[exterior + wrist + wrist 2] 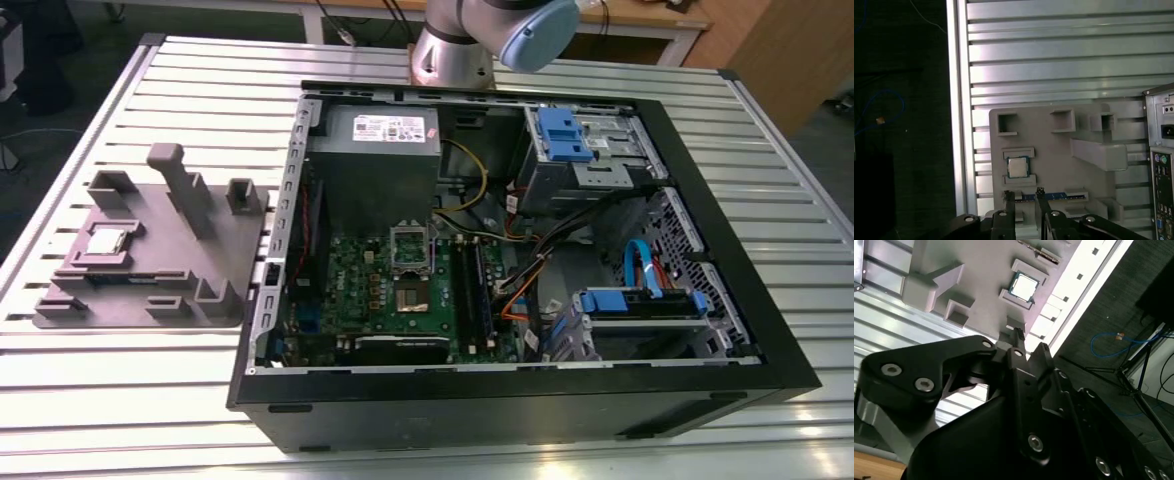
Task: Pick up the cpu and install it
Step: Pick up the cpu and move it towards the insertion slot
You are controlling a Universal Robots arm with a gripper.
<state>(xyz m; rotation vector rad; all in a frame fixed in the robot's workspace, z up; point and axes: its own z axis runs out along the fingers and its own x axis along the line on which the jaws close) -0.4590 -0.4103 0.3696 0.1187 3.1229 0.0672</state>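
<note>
On the slatted metal counter [174, 400], as listed from the exterior view and both wrist views:

- Case [534, 410]: black tower lying on its side with the panel off and the interior facing up. It takes up the middle and the exterior view's right of the counter.
- Plate [154, 285]: grey, flat, with raised blocks and shallow recesses. It lies just beside the case, at the exterior view's left.
- Arm [461, 45]: a silver column with a pale blue joint, standing at the counter's far edge behind the case.
- Motherboard [380, 270]: green, flat on the case floor, with a square socket [411, 296] near its middle.
- Pincer [1024, 194]: black, two slim fingers standing apart with a narrow gap between them. It is poised over one edge of the plate. Seen in the second wrist view, the pincer [1030, 340] points its tips toward the plate.
- Cpu [1017, 167]: small square with a silver top and a thin dark rim. It sits flat in a plate recess between two raised ledges, near the fingertips but apart from them. In the exterior view the cpu [107, 243] lies on the plate's left part, well apart from the socket. The second wrist view shows the cpu [1024, 286] just beyond the tips.
</note>
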